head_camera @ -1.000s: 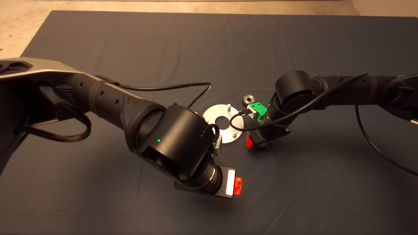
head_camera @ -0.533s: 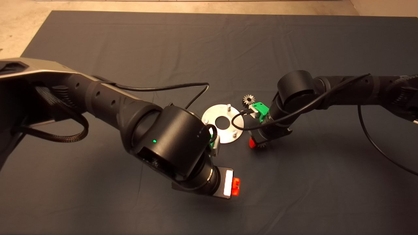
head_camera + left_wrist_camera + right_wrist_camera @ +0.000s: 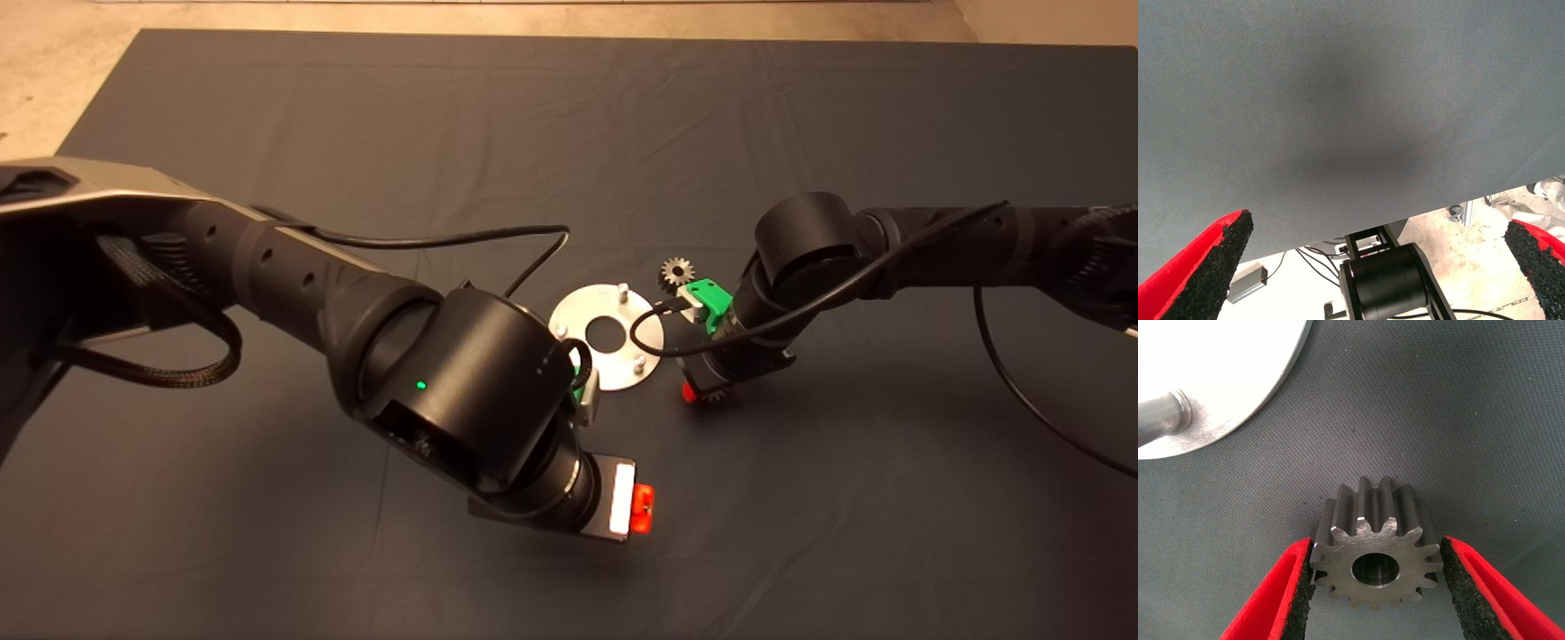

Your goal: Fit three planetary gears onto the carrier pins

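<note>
The silver disc (image 3: pixel 582 348) lies mid-mat with three carrier pins upright near its rim (image 3: pixel 623 288) (image 3: pixel 638 361) (image 3: pixel 561 330). My right gripper (image 3: pixel 692 392) is down at the mat just right of the disc. In the right wrist view its pads (image 3: pixel 1301 587) press both sides of a planetary gear (image 3: pixel 1375 553) that lies flat on the mat, close to the disc's rim (image 3: pixel 1225 373) and one pin (image 3: pixel 1161 417). A second gear (image 3: pixel 677 269) lies behind the disc. No third gear shows. My left gripper (image 3: pixel 642 509) hovers open and empty in front of the disc (image 3: pixel 1381 227).
The dark mat (image 3: pixel 800 533) spreads around the parts. My left arm's big wrist (image 3: pixel 462 391) covers the disc's near-left rim. A black cable (image 3: pixel 658 342) from my right arm hangs over the disc's right edge. Bare floor (image 3: pixel 53 71) lies beyond the mat's far left corner.
My right gripper has shifted a little right and closed on the gear, so less of its red finger shows. My left arm drifted slightly left, then stayed still.
</note>
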Tool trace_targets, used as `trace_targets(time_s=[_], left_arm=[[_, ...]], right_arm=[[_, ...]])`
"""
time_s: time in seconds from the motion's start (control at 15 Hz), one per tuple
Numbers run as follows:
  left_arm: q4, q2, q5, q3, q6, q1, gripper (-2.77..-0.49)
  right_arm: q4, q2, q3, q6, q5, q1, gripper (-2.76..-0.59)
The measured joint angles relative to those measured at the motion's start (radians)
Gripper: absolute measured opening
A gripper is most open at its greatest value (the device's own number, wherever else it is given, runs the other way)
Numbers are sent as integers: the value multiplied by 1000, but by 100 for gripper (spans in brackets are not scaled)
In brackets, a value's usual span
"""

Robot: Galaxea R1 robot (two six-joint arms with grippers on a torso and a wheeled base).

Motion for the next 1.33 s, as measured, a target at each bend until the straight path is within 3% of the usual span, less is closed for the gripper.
trace_targets(time_s=[0.27, 1.33], left_arm=[[0, 0, 0, 0, 0, 0, -51], [0, 0, 0, 4, 0, 10, -51]], right_arm=[[0, 0, 6, 0, 0, 0, -213], [-6, -12, 8, -24, 8, -1, -222]])
